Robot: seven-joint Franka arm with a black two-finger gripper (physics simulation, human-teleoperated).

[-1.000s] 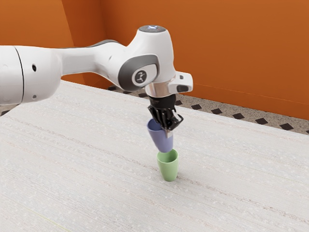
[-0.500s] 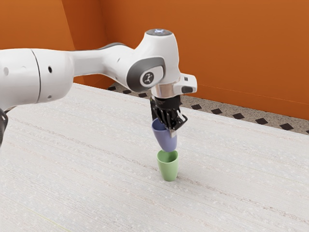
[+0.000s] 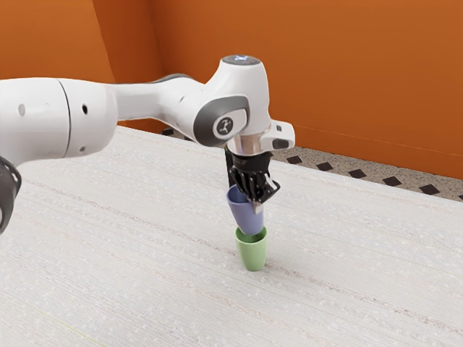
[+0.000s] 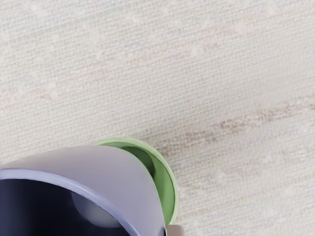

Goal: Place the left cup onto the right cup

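A green cup (image 3: 252,249) stands upright on the pale table (image 3: 108,238). My black gripper (image 3: 255,198) is shut on the rim of a purple-blue cup (image 3: 244,214), which hangs slightly tilted with its base dipping into the green cup's mouth. In the wrist view the purple-blue cup (image 4: 98,182) sits large under my hand, its dark inside facing me, and it covers most of the green cup (image 4: 165,182), whose rim curves out beside it.
The table's woven surface (image 4: 206,73) stretches out on all sides of the cups. An orange wall (image 3: 347,65) and a strip of checkered floor (image 3: 362,173) lie beyond the table's far edge.
My hand has come down and shifted slightly toward the exterior view's right with the purple-blue cup. The cup's base has gone from just above the green cup's rim into its mouth.
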